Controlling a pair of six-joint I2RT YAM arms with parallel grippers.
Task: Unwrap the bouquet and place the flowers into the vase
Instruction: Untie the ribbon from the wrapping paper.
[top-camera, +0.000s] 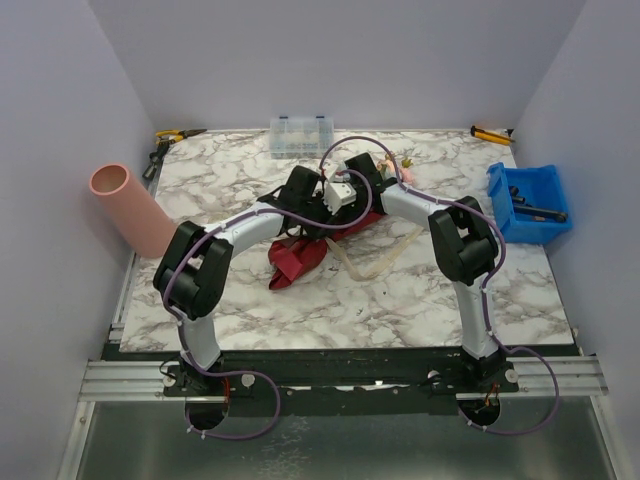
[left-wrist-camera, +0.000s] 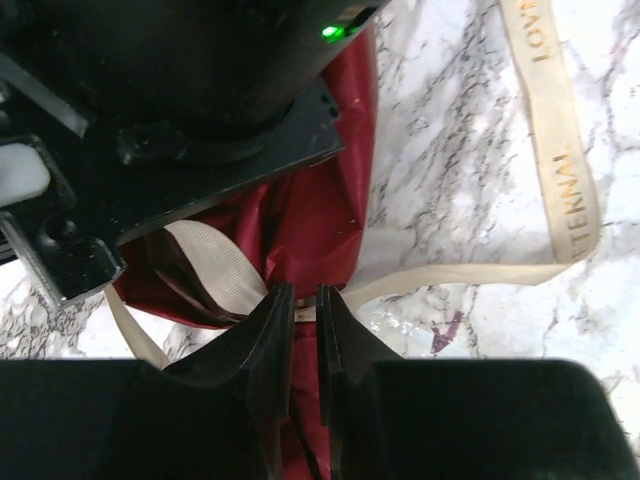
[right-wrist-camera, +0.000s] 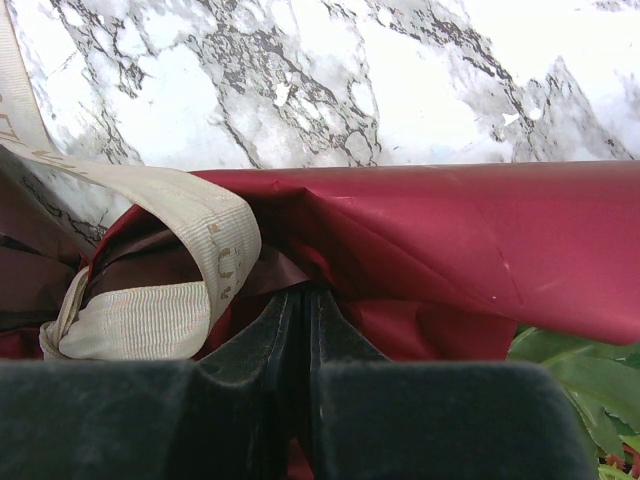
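Maroon bouquet (top-camera: 300, 255) mid-table, ribbon (left-wrist-camera: 570, 170) trailing loose, wrap (right-wrist-camera: 450, 240) on
Left gripper (left-wrist-camera: 306, 300) jaws a slit apart by ribbon; right gripper (right-wrist-camera: 303, 300) pinches wrap; unwrapping and filling vase (top-camera: 130, 208) at left edge remain

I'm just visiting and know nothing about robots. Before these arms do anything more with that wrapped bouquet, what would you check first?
1. Right end effector pinching the maroon wrap: ok.
2. Left end effector gripping the ribbon: cannot tell; its jaws stand slightly apart beside it.
3. Ribbon clear of the wrap: not ok; a loop lies against it.
4. Wrap opened: not ok; only green leaves and flower heads peek out.
5. Vase mouth empty: ok.
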